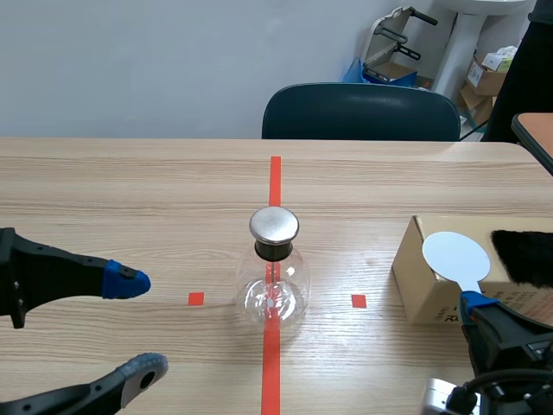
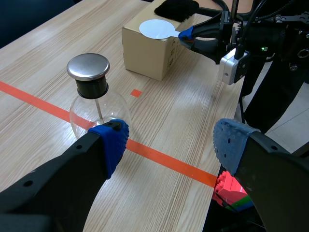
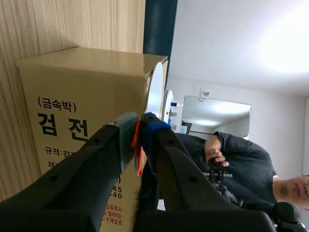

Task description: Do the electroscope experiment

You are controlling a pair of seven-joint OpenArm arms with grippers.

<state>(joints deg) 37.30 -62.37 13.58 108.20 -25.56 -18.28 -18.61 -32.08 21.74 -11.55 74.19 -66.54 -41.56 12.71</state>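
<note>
"Scene view first: where does the electroscope (image 1: 274, 290) stand?"

"Mid-table on the red tape line. It is upright, a clear glass bulb with a round metal cap (image 1: 274, 224), well apart from the cardboard box (image 1: 423, 285) on the right arm's side."

"And the grippers?"

"The left gripper (image 1: 136, 327) hovers near the electroscope, jaws about half open, holding nothing. The right gripper (image 3: 137, 129) is clamped on the thin orange-red handle (image 3: 138, 154) of a white disc (image 1: 455, 255). The disc is at the box top beside a black furry pad (image 1: 523, 257), and I can't tell whether it touches the box."

"So what's the step?"

"My guess is carrying the disc to the cap. Pinch the handle only, since the disc face should brush nothing on the way. Come down on the cap slowly from above — the bulb looks light, and a sideways nudge could tip it."

"Anything readable?"

"The right wrist view shows Korean print on the box: (금속박), then large 검전 — the rest sits behind the fingers. The smaller lines below are partly hidden."
</note>
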